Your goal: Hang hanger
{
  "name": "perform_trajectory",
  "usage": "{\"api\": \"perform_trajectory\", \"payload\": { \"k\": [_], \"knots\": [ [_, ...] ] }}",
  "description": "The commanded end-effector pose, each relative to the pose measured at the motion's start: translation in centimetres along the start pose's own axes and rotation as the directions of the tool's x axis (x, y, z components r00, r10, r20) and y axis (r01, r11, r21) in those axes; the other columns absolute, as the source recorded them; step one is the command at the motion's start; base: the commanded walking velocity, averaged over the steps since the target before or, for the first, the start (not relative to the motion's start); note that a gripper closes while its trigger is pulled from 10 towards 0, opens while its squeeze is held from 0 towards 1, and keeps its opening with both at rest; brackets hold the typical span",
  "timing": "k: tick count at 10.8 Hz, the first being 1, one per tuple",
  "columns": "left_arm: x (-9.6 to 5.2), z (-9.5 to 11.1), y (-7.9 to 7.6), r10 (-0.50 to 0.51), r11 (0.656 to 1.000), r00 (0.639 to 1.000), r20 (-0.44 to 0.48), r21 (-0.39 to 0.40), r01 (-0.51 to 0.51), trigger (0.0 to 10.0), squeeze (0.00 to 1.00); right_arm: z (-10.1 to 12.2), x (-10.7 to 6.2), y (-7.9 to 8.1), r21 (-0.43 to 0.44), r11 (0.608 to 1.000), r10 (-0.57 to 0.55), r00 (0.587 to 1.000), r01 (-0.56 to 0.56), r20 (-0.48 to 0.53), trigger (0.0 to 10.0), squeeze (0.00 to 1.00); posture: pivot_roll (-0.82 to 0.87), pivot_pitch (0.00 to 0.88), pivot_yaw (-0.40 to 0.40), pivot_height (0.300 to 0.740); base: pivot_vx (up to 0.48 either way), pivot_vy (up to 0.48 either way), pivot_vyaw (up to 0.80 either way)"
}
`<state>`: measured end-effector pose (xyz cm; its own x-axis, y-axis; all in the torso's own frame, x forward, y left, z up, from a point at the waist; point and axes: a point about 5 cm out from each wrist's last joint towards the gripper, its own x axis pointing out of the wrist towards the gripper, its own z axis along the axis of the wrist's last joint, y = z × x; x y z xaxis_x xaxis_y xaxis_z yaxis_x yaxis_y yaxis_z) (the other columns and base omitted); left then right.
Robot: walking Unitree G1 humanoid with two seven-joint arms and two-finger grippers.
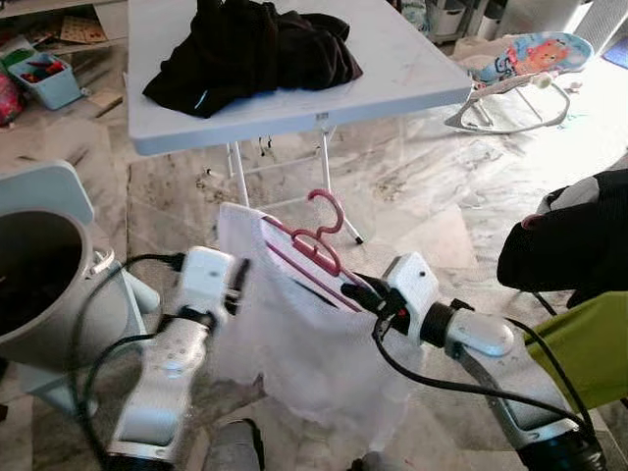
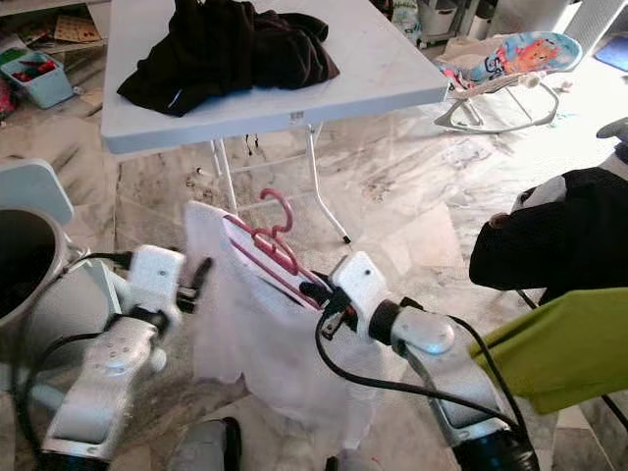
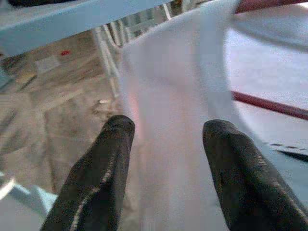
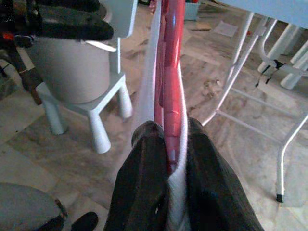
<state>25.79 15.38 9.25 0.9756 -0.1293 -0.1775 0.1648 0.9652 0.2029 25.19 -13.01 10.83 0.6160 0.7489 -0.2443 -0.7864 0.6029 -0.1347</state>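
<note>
Pink hanger with a white garment being carried at chest height.

The hanger (image 1: 316, 245) is riding mid-air before the folding table (image 1: 412, 69), the right gripper (image 4: 168, 159) pinching its arm and cloth together so the white garment (image 1: 304, 334) hangs free, while the left gripper (image 3: 166, 159) is standing spread beside the garment's edge, probably to steady it.

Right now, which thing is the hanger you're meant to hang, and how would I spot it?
Find the white folding table bearing dark clothes. In front of it, the right gripper clamps the pink hanger, draped with a sheer white garment. Its curled pink hook is the only pink thing between the two arms.
</note>
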Motion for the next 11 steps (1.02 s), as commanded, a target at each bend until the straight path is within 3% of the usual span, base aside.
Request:
{"api": "perform_trajectory", "payload": {
  "k": [1, 2, 3, 4, 5, 8, 11],
  "knots": [
    [0.0, -0.1, 0.8, 0.035, 0.999, 0.999, -0.010, 0.011, -0.035, 0.0, 0.00, 1.0, -0.3, -0.4, -0.021, 1.000, -0.003, 0.999, 0.004, 0.050, 10.0, 0.00, 0.00, 0.094, -0.027, 0.740, 0.000, 0.000, 0.00],
    [0.2, 0.1, 1.0, 0.043, 0.999, 0.999, -0.007, 0.031, -0.043, 0.0, 0.00, 1.0, -0.2, -0.4, -0.018, 1.000, -0.006, 0.998, 0.007, 0.055, 10.0, 0.00, 0.00, 0.094, -0.027, 0.740, 0.000, 0.000, 0.00],
    [0.6, 0.7, 0.9, 0.047, 0.998, 0.999, 0.020, 0.037, -0.048, 10.0, 0.00, 1.3, 0.0, -0.2, -0.018, 1.000, 0.001, 0.998, 0.000, 0.067, 10.0, 0.00, 0.00, 0.093, -0.027, 0.740, 0.000, 0.000, 0.00],
    [0.8, 1.0, 0.5, 0.028, 0.999, 0.999, 0.034, 0.017, -0.029, 10.0, 0.00, 1.5, 0.2, 0.0, -0.019, 1.000, 0.008, 0.997, -0.007, 0.075, 10.0, 0.00, 0.00, 0.093, -0.027, 0.740, 0.000, 0.000, 0.00],
    [0.9, 1.2, -0.1, 0.009, 1.000, 0.999, 0.039, -0.010, -0.009, 10.0, 1.00, 1.6, 0.3, 0.1, -0.020, 1.000, 0.013, 0.996, -0.012, 0.085, 10.0, 0.00, 0.00, 0.092, -0.029, 0.740, 0.000, 0.000, 0.00],
    [1.3, 2.0, -1.9, -0.070, 0.997, 0.994, 0.084, -0.023, 0.072, 10.0, 1.00, 2.1, 0.5, 0.3, -0.024, 1.000, 0.023, 0.995, -0.020, 0.102, 10.0, 0.00, 0.00, 0.092, -0.030, 0.740, 0.000, 0.000, 0.00],
    [1.9, 1.7, -1.6, -0.052, 0.999, 0.996, 0.072, -0.003, 0.052, 10.0, 1.00, 2.5, -0.1, 1.0, -0.014, 0.996, 0.090, 0.990, -0.089, 0.109, 10.0, 0.00, -0.01, 0.087, -0.029, 0.740, 0.000, 0.000, 0.00]
  ]
}}
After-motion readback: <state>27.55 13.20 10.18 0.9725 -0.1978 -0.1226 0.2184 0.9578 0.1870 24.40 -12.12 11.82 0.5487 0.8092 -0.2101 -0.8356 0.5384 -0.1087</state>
